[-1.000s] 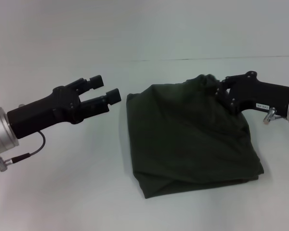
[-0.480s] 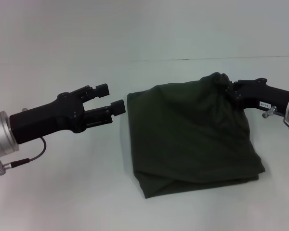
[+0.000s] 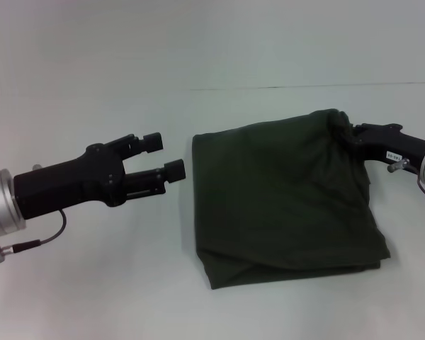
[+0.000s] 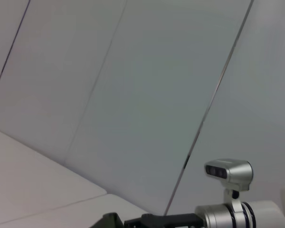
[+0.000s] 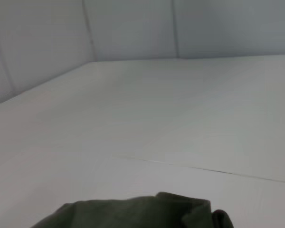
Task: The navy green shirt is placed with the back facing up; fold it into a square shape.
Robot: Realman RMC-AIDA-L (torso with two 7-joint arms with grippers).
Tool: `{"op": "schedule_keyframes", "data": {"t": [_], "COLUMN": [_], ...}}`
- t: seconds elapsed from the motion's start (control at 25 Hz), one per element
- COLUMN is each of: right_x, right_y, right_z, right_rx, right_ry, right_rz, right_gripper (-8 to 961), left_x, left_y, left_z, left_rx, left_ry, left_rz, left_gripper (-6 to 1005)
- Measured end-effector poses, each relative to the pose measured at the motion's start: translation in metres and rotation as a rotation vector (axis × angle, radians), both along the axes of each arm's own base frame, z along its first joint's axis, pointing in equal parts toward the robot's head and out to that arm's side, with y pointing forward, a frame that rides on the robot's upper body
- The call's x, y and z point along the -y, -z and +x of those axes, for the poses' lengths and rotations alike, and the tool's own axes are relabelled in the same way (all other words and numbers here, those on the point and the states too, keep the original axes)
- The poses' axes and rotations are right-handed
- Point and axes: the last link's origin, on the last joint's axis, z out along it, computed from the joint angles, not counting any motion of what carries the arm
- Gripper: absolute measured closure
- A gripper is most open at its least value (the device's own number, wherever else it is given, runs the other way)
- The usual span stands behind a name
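Observation:
The navy green shirt (image 3: 283, 198) lies folded into a rough rectangle on the white table, plain side up, right of centre in the head view. Its far right corner is bunched and raised, and my right gripper (image 3: 348, 132) is shut on that corner, with the fingertips buried in the cloth. The same bunched edge of the shirt (image 5: 133, 213) shows low in the right wrist view. My left gripper (image 3: 164, 156) hovers open just left of the shirt's far left corner, a small gap away and holding nothing.
The white table (image 3: 92, 283) stretches around the shirt, with a thin seam line (image 3: 283, 88) across its far side. In the left wrist view the right arm's wrist camera (image 4: 228, 172) shows against pale wall panels.
My right gripper has drawn back to the right, pulling the shirt's far right corner outward and flattening the far edge. The left gripper has sunk slightly and edged toward the shirt.

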Motion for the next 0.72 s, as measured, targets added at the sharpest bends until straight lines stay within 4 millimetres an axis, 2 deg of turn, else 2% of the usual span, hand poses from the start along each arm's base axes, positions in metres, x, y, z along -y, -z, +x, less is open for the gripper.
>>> {"op": "schedule_keyframes", "data": {"t": [0.16, 0.28, 0.52, 0.6, 0.72], "right_x": [-0.001, -0.003, -0.012, -0.008, 0.0], "right_y": [0.0, -0.002, -0.03, -0.042, -0.041], "right_z": [0.004, 0.005, 0.001, -0.01, -0.022], "right_rx": [0.01, 0.02, -0.015, -0.087, -0.122], "right_ry": [0.027, 0.028, -0.006, -0.102, -0.208], "right_rz": [0.016, 0.029, 0.177, 0.239, 0.228], "right_gripper": [785, 703, 540, 444, 299], "left_x": [0.001, 0.001, 0.002, 0.002, 0.002], "left_y": [0.001, 0.001, 0.001, 0.001, 0.002], "left_z": [0.0, 0.0, 0.001, 0.002, 0.002], "left_rx": [-0.006, -0.01, -0.018, -0.02, -0.021], "left_ry": [0.006, 0.008, 0.03, 0.038, 0.046], "left_rz": [-0.006, -0.006, -0.013, -0.008, -0.002], "left_gripper": [88, 88, 88, 88, 88]}}
